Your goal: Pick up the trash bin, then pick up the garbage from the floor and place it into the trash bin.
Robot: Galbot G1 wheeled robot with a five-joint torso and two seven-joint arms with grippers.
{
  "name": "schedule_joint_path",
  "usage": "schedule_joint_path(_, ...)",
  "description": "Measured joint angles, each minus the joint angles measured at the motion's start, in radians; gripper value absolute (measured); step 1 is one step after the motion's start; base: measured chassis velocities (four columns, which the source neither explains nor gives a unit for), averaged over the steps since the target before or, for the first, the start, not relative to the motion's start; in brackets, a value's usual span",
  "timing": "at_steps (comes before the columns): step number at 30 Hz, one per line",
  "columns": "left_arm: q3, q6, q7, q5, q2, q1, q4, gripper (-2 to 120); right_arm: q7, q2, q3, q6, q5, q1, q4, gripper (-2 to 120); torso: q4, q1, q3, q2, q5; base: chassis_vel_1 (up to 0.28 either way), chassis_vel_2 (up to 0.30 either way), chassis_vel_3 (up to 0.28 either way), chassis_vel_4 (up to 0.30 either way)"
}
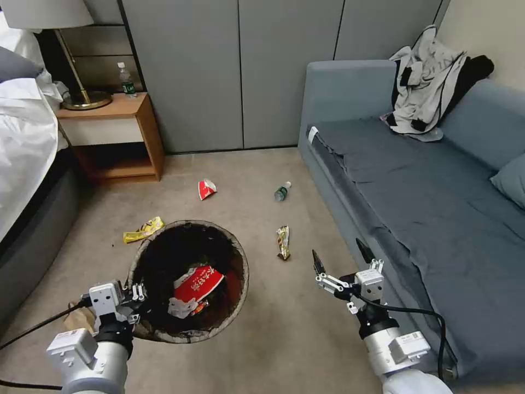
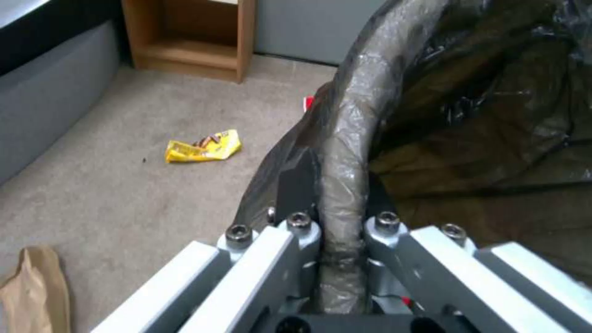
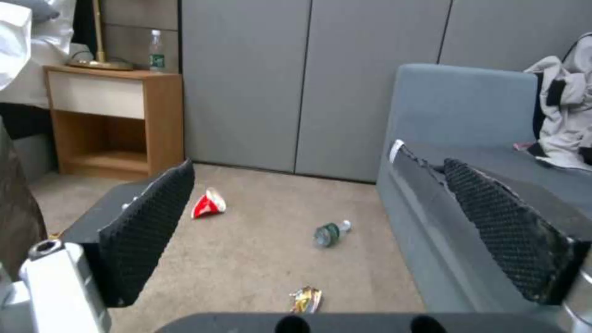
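The trash bin (image 1: 243, 266), round with a dark bag liner, hangs tilted above the carpet; my left gripper (image 1: 135, 298) is shut on its left rim. In the left wrist view the left gripper (image 2: 338, 192) pinches the bag-covered rim (image 2: 345, 138). A red-and-white carton (image 1: 198, 284) lies inside. My right gripper (image 1: 336, 249) is open and holds nothing, beside the sofa. Garbage on the floor: a red-and-white carton (image 1: 206, 189) (image 3: 208, 204), a small bottle (image 1: 282, 191) (image 3: 330, 232), a gold wrapper (image 1: 283, 242) (image 3: 306, 298), a yellow wrapper (image 1: 143, 230) (image 2: 203, 146), and a brown paper bag (image 2: 34, 286).
A blue-grey sofa (image 1: 415, 186) with clothing (image 1: 432, 82) runs along the right. A wooden nightstand (image 1: 117, 137) with a lamp and a bottle stands at the back left beside the bed (image 1: 24, 164). Grey cabinet doors (image 1: 235, 71) close the back.
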Motion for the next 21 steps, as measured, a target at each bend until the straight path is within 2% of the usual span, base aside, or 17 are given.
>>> schedule_joint_path(21, 0.001, -0.001, 0.001, 0.0, 0.003, -0.004, 0.0, 3, 0.014, -0.017, -0.012, -0.023, 0.02, 0.013, 0.005, 100, 0.0, 0.0, 0.0, 0.0, 0.0, -0.032, 0.034, 0.034, -0.037)
